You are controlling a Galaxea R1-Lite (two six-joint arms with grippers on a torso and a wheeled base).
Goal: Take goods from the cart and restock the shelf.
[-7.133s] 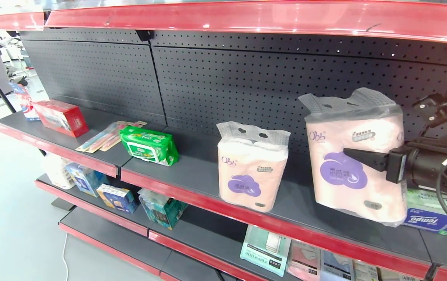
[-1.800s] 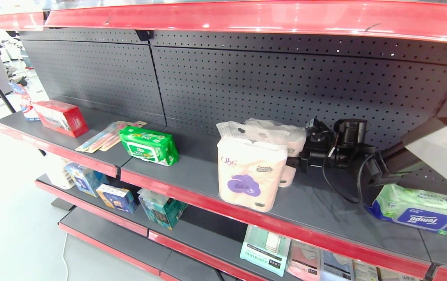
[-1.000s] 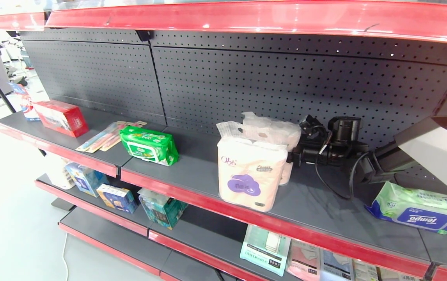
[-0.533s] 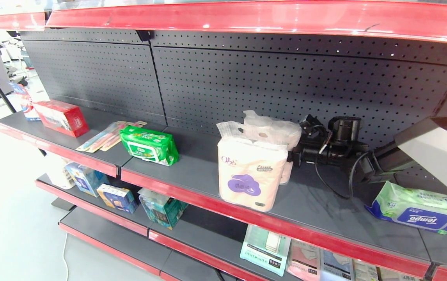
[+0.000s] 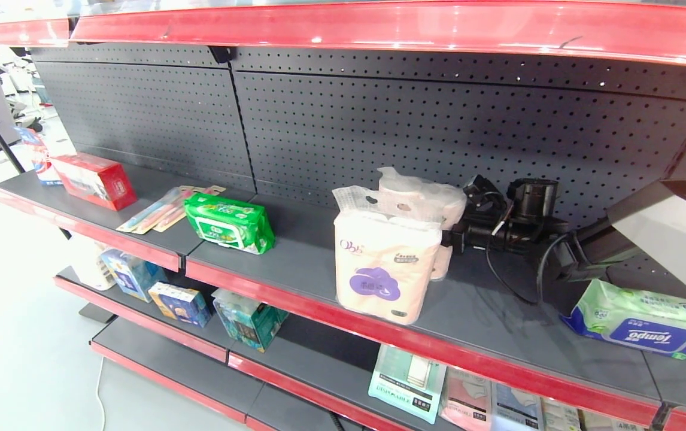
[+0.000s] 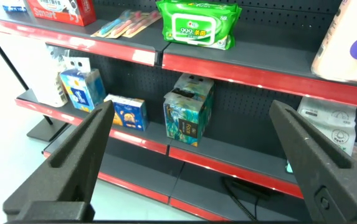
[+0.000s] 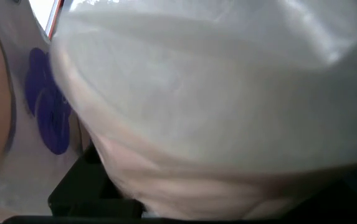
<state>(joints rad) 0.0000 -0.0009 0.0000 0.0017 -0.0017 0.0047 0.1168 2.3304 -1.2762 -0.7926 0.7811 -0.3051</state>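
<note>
A toilet paper pack [image 5: 384,263] with a purple label stands upright at the front of the dark middle shelf [image 5: 295,263]. Directly behind it a second toilet paper pack [image 5: 424,200] is tilted near the pegboard. My right gripper [image 5: 449,239] is shut on this second pack from its right side, with the arm stretching in from the right. In the right wrist view the held pack's white wrap [image 7: 215,93] is pressed close, and the front pack's purple label [image 7: 47,118] shows beside it. My left gripper [image 6: 190,106] is open and holds nothing, low in front of the lower shelves.
Left of the packs lie a green wipes pack [image 5: 229,223], toothbrushes [image 5: 163,208] and a red box [image 5: 94,179]. A blue and green wipes pack [image 5: 642,320] lies at the right. The upper shelf's red edge [image 5: 379,24] hangs overhead. Small boxes [image 5: 181,302] stand on the lower shelf.
My right arm has carried the second pack from the front right to behind the standing pack. In the last second the pack rose slightly and the gripper barely shifted.
</note>
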